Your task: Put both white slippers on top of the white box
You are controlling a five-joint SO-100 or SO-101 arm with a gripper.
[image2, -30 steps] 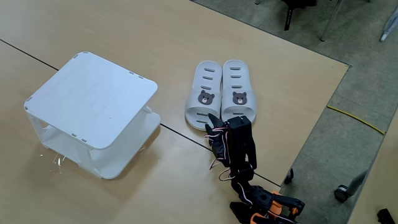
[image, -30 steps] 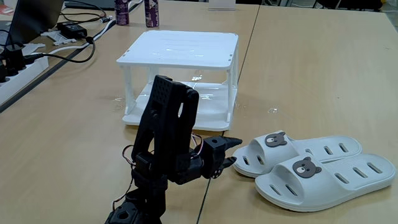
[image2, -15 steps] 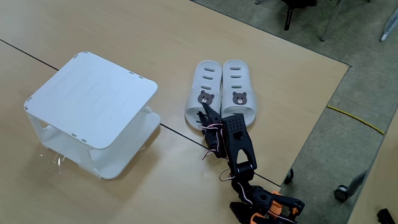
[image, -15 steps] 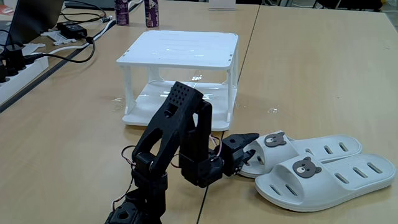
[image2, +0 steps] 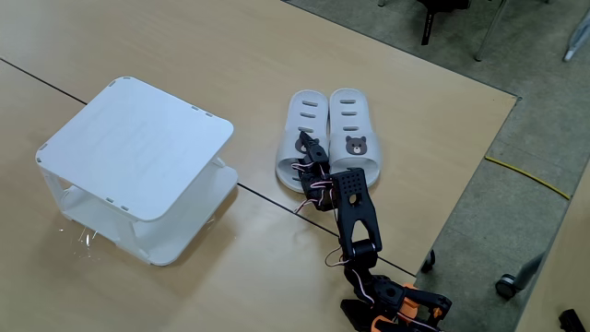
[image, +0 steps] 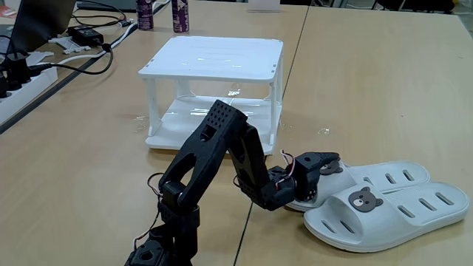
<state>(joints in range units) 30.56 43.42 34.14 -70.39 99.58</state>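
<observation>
One fixed camera sits low at the table's edge behind the arm (image: 222, 159), looking across it. The other hangs high, looking down. Both take in the box (image: 214, 59) (image2: 138, 148) and slippers (image: 384, 196) (image2: 332, 129).

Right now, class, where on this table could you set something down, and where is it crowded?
Free: the top of the white box, and the bare table between box and far edge. Crowded: around the two slippers, where the gripper reaches over one strap.
</observation>
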